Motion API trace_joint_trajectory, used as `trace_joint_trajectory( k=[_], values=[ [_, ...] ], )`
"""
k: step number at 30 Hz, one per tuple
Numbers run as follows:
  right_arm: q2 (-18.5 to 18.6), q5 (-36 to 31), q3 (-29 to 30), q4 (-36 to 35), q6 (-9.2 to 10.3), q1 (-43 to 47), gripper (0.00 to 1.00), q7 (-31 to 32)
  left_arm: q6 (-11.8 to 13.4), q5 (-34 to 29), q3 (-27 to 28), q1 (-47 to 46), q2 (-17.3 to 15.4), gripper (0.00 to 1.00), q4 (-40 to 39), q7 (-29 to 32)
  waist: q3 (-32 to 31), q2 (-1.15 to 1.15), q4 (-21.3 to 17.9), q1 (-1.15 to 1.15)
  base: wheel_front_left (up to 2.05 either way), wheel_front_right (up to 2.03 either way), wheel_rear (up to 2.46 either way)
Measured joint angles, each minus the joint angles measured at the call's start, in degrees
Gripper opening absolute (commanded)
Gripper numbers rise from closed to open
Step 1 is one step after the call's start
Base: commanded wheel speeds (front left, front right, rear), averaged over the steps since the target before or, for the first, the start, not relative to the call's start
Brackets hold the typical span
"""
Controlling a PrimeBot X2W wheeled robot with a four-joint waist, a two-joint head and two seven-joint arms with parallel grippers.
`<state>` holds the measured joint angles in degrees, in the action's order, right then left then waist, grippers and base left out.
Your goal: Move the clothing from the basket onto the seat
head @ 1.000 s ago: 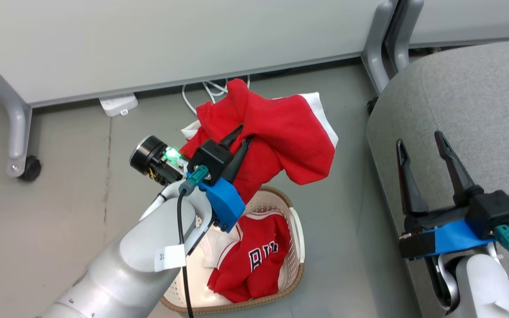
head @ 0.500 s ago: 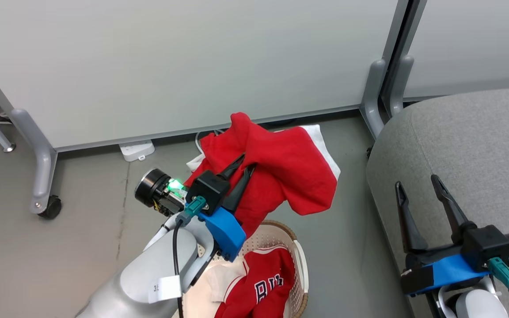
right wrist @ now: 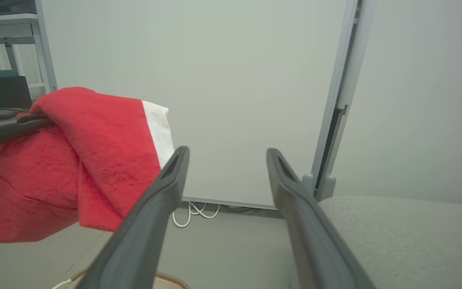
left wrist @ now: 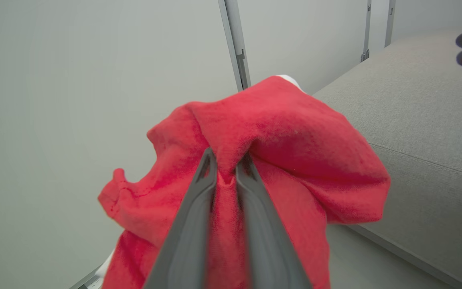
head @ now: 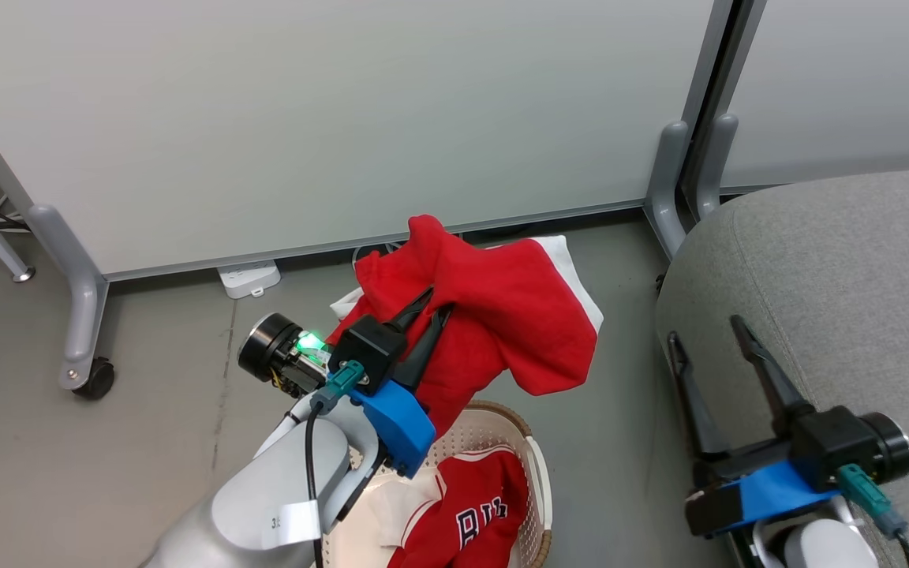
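Observation:
My left gripper (head: 435,300) is shut on a red garment with white trim (head: 502,315), held in the air above the basket (head: 537,473); its fingers pinch a fold of the clothing (left wrist: 279,136) in the left wrist view. A red jersey with dark lettering (head: 478,513) lies in the basket. The grey seat (head: 833,276) stands to the right. My right gripper (head: 707,331) hangs open over the seat's near edge, nothing between its fingers; the held garment (right wrist: 94,160) hangs to its left in the right wrist view, and the seat (right wrist: 407,237) lies at the lower right.
Pale grey partition panels (head: 328,118) on castored metal feet (head: 80,347) stand behind. A white power strip (head: 249,278) and white cables lie on the floor at the panel's base. Bare grey floor separates basket and seat.
The head camera has tilted up, so the basket sits lower in view. My left gripper keeps its grip on the red garment. My right gripper has shifted slightly left.

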<state>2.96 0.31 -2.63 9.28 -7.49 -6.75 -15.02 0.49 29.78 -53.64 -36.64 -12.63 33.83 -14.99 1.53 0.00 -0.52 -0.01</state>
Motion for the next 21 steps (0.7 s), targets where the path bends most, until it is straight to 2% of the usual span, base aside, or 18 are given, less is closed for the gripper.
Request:
trace_joint_trajectory(
  k=[11, 21],
  values=[
    [3.1, -0.3, -11.5, 1.0, 0.00, -6.1, 1.00, 0.0, 0.1, -0.1, -0.6, -1.6, 0.3, 0.00, -0.4, 0.0, 1.8, 0.00, 0.4, 0.01, 0.00, 0.00, 0.00],
    [6.1, -1.8, -18.2, 7.7, 0.00, -13.1, 1.00, 0.0, 0.0, -1.2, -2.3, -3.5, 2.0, 0.00, -0.7, 0.0, 3.4, 0.00, 1.5, 0.01, 0.00, 0.00, 0.00]
  ],
)
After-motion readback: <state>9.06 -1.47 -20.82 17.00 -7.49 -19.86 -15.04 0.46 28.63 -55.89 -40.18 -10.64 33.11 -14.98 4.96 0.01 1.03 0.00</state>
